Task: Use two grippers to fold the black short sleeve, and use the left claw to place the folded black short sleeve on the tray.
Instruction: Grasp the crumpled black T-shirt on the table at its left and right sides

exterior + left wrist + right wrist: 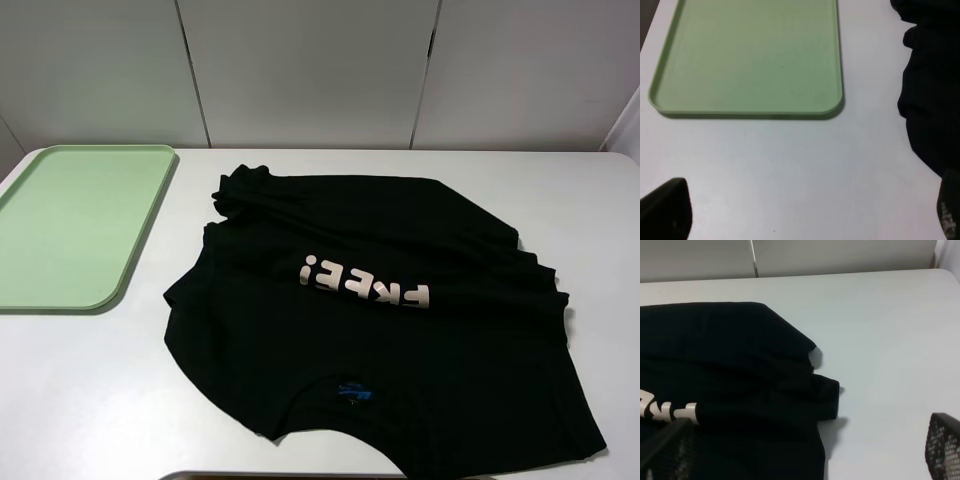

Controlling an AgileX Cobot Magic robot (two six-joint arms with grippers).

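Below spread right end effector (pixel 805 452): black short sleeve (pixel 730 365) edge.

The left gripper (pixel 807 215) is showing rounded matte-black fingertips (pixel 667 210); the right gripper (pixel 805 452) is showing black fingertips (pixel 943 445) with a gridded texture.

Lab-like: plain white table (pixel 80 400), white panel walls (pixel 300 70).

High view: shirt (pixel 400 330) cut by frame at 6 o'clock; tray (pixel 140 240) cut at 9 o'clock; neck label (pixel 352 392) print too small to read. Wrist views: left gripper (pixel 807 210) only blurred fingertips showing; right gripper (pixel 805 450) fingers cropped, one hiding part of lettering (pixel 670 412).
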